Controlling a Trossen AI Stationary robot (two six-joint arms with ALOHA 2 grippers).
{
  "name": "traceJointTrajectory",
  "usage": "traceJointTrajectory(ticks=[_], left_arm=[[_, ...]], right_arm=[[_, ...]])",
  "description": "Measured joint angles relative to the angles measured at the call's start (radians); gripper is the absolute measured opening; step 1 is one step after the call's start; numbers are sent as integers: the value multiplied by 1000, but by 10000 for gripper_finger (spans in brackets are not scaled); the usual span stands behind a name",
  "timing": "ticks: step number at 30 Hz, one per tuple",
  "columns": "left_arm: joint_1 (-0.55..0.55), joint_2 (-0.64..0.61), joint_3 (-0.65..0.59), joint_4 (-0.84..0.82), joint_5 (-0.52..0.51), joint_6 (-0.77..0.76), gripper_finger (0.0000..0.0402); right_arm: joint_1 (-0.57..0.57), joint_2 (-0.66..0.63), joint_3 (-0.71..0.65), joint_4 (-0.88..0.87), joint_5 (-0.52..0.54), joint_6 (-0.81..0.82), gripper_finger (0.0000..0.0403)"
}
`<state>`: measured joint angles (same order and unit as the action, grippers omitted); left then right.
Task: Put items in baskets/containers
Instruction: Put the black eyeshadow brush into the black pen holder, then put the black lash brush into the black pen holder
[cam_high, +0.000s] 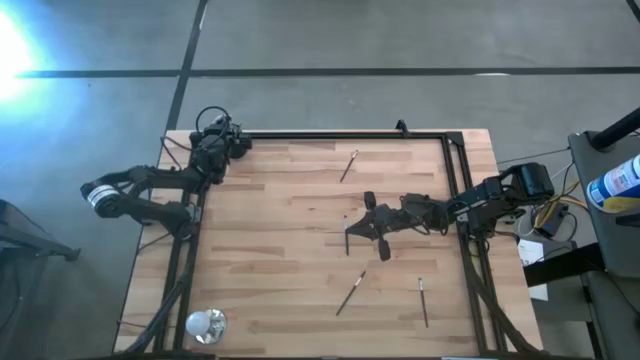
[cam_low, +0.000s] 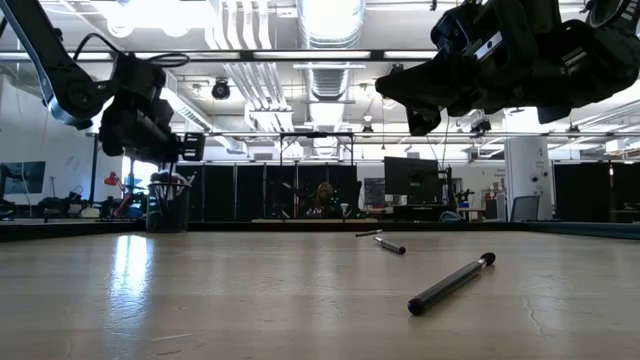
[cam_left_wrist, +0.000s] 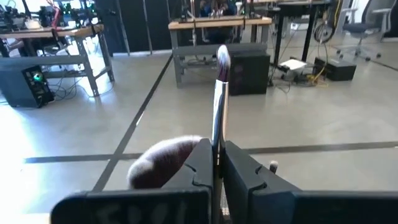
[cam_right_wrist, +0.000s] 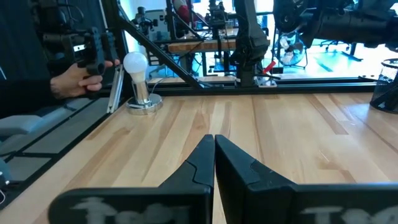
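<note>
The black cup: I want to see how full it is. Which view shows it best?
The low view: the cup stands side-on at the table's far left, brush tips poking out under the left pincer. The high view hides it beneath that arm; the right wrist view catches only an edge.

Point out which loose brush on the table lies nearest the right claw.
The brush just in front of the right claw, lying diagonally mid-table. The brush beside it lies farther right, and the brush near the far rail is farther still.
</note>
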<state>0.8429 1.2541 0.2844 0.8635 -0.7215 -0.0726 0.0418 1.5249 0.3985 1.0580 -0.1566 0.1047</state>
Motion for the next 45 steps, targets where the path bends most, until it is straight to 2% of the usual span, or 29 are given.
traceJointTrajectory(ticks=[7, 11, 22, 28, 32, 36, 38, 45], left_arm=[[0, -1, 0, -19, 0, -50, 80], [0, -21, 19, -109, 11, -65, 102], [0, -129, 161, -557, 46, -147, 107], [-22, -213, 223, -703, 148, -149, 98], [-103, -280, 205, -695, 186, -142, 65], [-250, -310, 169, -668, 189, -115, 21], [-339, -309, 141, -609, 190, -91, 6], [-615, -239, 39, -295, 217, -20, 2]], right_arm=[[0, 0, 0, -1, 0, 0, 8], [0, 0, 0, -8, 0, 1, 8], [0, 0, 0, -7, 0, 7, 8], [0, 0, 0, -8, 0, 20, 8], [0, 0, 0, -11, 0, 32, 8], [0, 1, 0, -14, 0, 53, 9], [0, 2, 0, -15, 0, 62, 9], [0, 2, 6, -15, 3, 120, 9]])
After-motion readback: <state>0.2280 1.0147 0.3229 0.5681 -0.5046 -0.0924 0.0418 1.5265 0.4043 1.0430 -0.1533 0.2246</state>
